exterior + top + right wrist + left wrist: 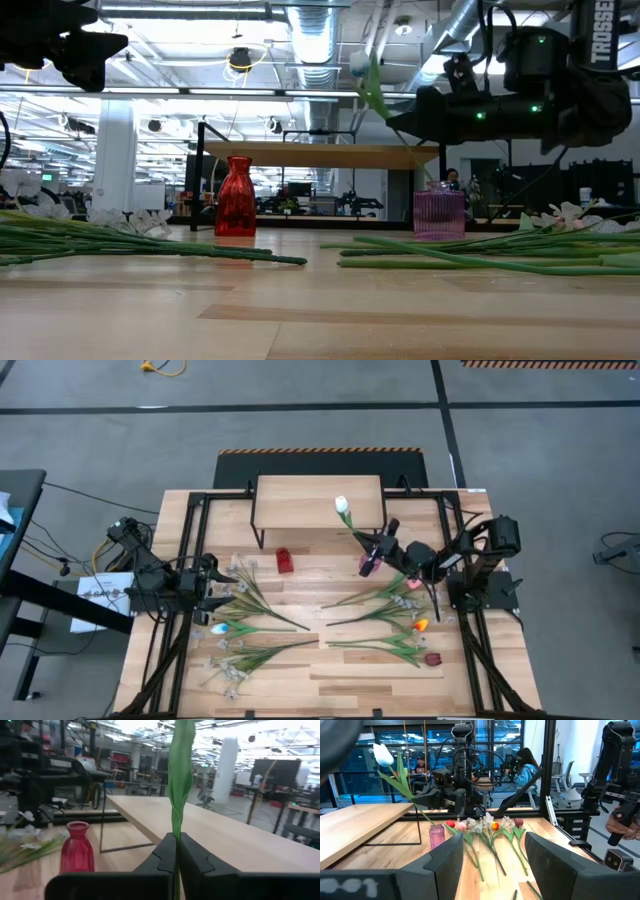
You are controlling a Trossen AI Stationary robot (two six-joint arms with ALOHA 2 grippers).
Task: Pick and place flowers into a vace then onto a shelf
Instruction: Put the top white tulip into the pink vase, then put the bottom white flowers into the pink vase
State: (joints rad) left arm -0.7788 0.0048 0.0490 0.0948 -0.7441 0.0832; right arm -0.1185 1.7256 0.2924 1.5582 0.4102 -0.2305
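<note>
A slatted wooden table [320, 680] holds a low shelf [318, 500] at its far edge, with loose flowers [385, 622] lying in two spreads across the table, none on the shelf. In front of the shelf stand two vases, a red one [236, 197] and a pink ribbed one [439, 214], and no flower can be seen inside either. The right gripper [177, 851] hangs over the pink vase with its fingers clenched on the stem of a white tulip [343, 507], whose head reaches over the shelf, while the left gripper [226, 592] waits released above the left flowers.
</note>
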